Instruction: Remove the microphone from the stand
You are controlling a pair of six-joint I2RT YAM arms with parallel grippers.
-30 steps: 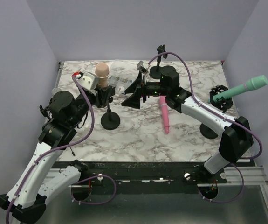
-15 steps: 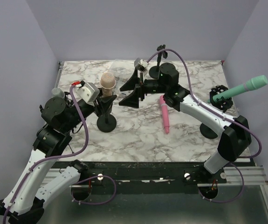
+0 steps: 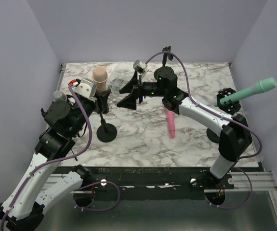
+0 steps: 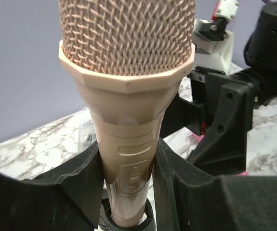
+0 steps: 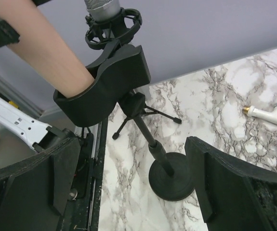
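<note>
A beige microphone (image 3: 99,76) with a mesh head stands upright in a black stand (image 3: 107,132) that has a round base. My left gripper (image 3: 102,97) is shut on the microphone's body. In the left wrist view the microphone (image 4: 126,72) fills the frame between my fingers (image 4: 75,183), and its tail still sits in the stand's clip (image 4: 128,222). My right gripper (image 3: 125,93) is open and empty just right of the microphone. In the right wrist view the gripper (image 5: 133,161) frames the stand's pole and base (image 5: 173,182), touching nothing.
A pink microphone (image 3: 170,122) lies on the marble table (image 3: 143,139). A green microphone (image 3: 248,92) sits on a stand at the right edge. A small stand (image 3: 164,57) is at the back. A silver microphone on a tripod (image 5: 105,9) stands at the left.
My left gripper swung right with the microphone, then back left and up. The stand's base slid toward the near left. My right gripper moved left, closer to the microphone.
</note>
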